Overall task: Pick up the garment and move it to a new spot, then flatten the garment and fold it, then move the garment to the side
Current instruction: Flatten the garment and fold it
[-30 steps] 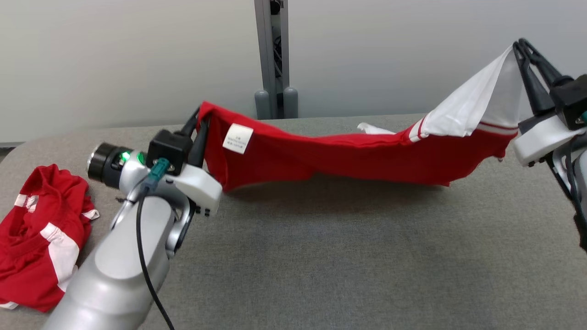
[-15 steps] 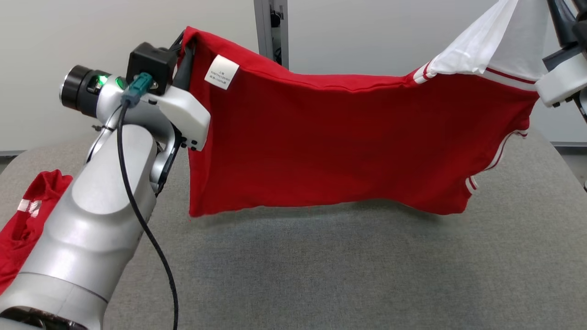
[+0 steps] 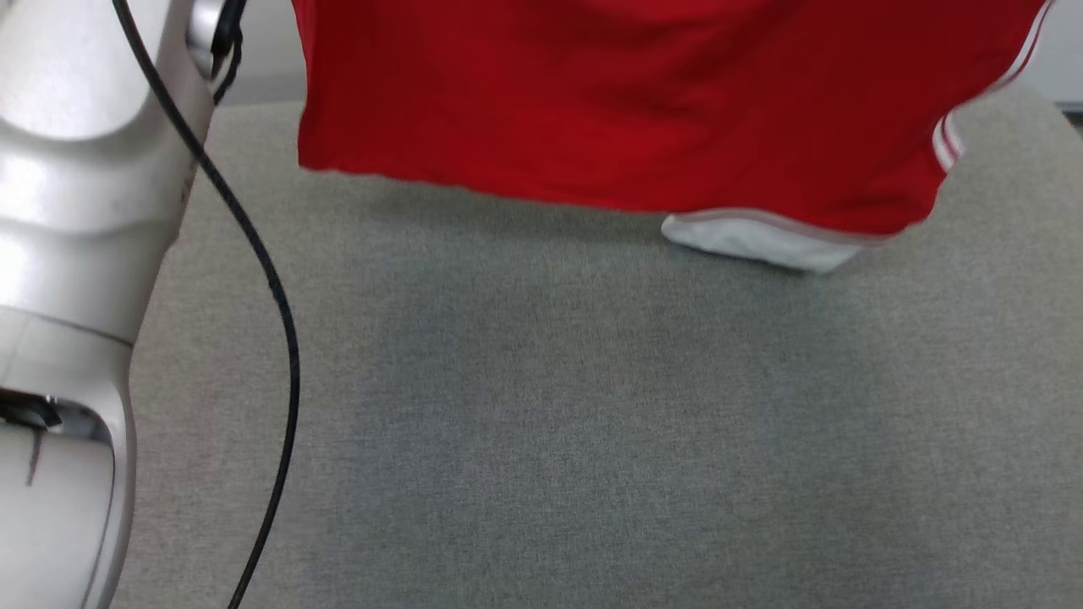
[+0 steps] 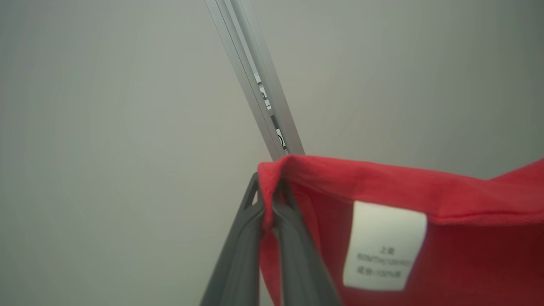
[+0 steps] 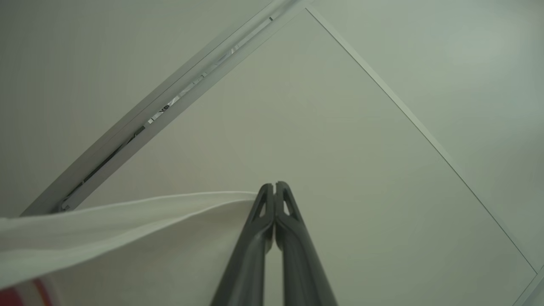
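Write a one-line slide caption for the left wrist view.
Left end effector pinches red garment by a corner, near its white label.

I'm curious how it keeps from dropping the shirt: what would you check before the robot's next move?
1. Left gripper shut on garment red corner: ok.
2. Right gripper shut on white edge: ok.
3. Garment hangs spread, not bunched: ok.
4. Red hem off table: ok.
5. White sleeve off table: cannot tell.
6. Cable apart from garment: ok.
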### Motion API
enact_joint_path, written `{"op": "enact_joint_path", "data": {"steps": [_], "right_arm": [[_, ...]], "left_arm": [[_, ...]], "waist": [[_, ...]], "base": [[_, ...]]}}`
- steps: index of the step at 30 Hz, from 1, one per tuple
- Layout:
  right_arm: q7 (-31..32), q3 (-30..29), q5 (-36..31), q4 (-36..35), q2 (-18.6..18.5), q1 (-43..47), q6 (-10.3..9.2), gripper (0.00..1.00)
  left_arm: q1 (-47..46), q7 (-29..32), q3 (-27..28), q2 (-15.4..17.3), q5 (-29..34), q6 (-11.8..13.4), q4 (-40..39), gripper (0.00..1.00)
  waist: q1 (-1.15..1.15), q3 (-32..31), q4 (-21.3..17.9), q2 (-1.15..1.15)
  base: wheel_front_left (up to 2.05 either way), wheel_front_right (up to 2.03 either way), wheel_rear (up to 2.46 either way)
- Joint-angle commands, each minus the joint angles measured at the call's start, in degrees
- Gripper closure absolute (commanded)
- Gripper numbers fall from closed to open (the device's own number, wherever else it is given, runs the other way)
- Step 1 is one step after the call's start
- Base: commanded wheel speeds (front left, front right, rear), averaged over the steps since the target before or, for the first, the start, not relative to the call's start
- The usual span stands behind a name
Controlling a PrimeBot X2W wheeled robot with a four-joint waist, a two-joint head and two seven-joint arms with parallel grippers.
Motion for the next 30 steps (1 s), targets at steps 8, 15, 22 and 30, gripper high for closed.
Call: {"op": "enact_joint_path", "data": {"steps": [8, 15, 22, 30], "right_arm": [[-0.15, -8.56, -3.49, 1.44, 1.58, -19.09, -0.01, 1.00], [-0.15, -17.76, -13.94, -13.09, 5.65, -14.26, -0.01, 1.00], [-0.15, -19.23, -13.43, -13.04, 7.67, -4.21, -0.01, 1.00], [-0.16, -19.81, -8.99, -14.17, 8.60, 11.74, -0.01, 1.00]], "left_arm": [[-16.75, -9.58, 3.63, -4.65, 0.41, 8.88, 6.30, 1.00], [-21.59, -14.41, 6.31, -6.75, 0.60, 13.95, 5.29, 1.00], [-14.00, -14.32, 6.33, -4.95, 4.90, 13.98, 0.47, 1.00], [-2.12, -14.34, 6.95, -3.19, 5.35, 11.26, 4.70, 1.00]], "waist": [[0.00, 17.57, -0.42, 0.00], [0.00, 22.17, 0.03, 0.00], [0.00, 24.97, -0.44, 0.00], [0.00, 22.97, 0.08, 0.00]], "base": [[0.00, 0.00, 0.00], [0.00, 0.00, 0.00], [0.00, 0.00, 0.00], [0.00, 0.00, 0.00]]}}
